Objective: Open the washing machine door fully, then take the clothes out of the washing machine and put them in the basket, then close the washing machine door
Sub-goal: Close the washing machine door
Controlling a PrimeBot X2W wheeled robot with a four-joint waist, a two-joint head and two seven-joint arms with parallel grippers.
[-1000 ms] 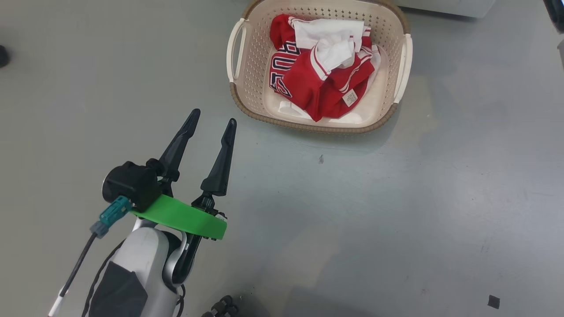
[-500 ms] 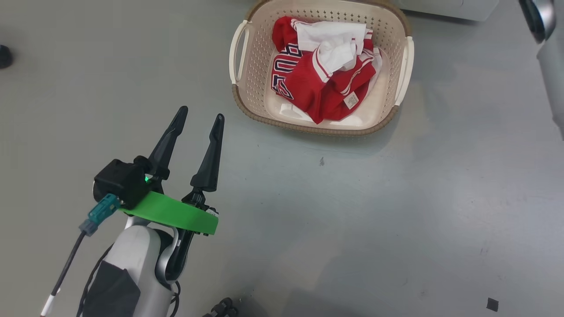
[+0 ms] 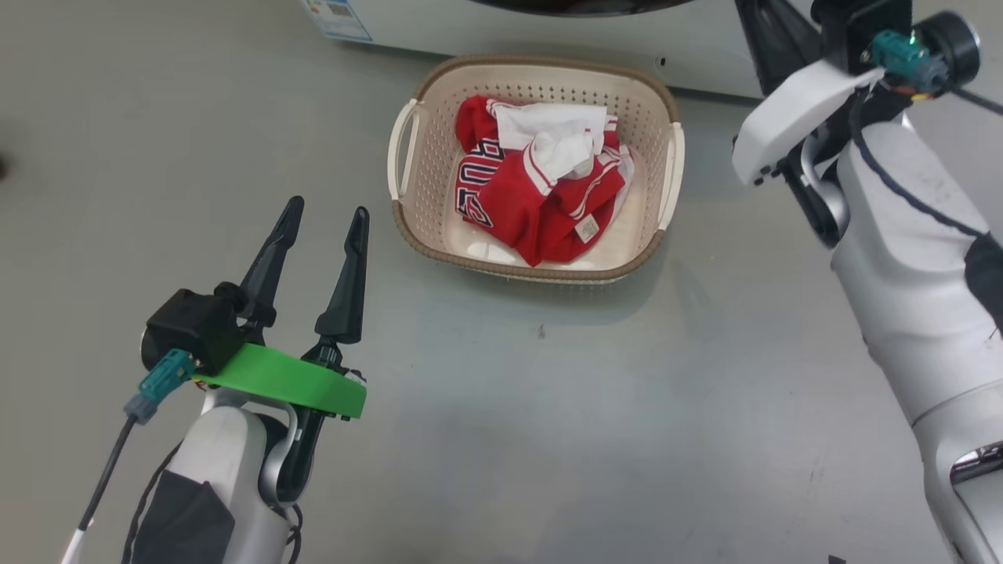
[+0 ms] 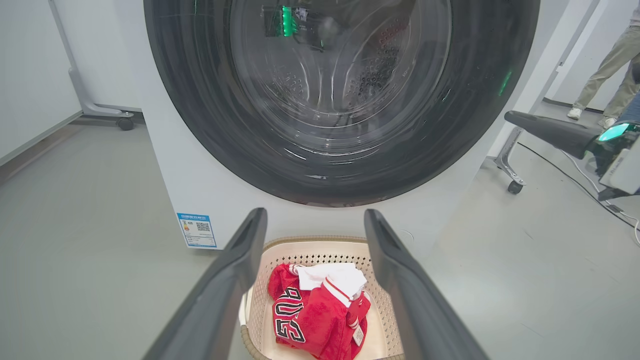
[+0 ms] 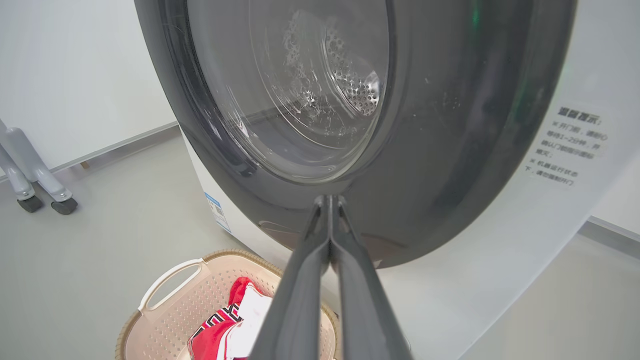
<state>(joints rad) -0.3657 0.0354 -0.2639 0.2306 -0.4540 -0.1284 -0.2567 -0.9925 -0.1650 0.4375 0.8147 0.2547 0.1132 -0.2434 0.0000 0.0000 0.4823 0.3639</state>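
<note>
Washing machine door (image 4: 340, 90) looks closed against the washing machine (image 4: 195, 195), above the basket (image 3: 509, 272) of red jerseys (image 3: 541, 207). Rigid, glossy, probably slippery: shuts by a push on its black rim. Right gripper (image 5: 329, 201) jaws pinched together near that rim; left gripper (image 3: 327, 210) jaws wide, empty.

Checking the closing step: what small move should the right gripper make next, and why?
Probably a short move back, opening its jaws: the shut right gripper points at the glossy black rim of the round glass washing machine door, which looks flush; the red jerseys already lie in the cream perforated basket.
</note>
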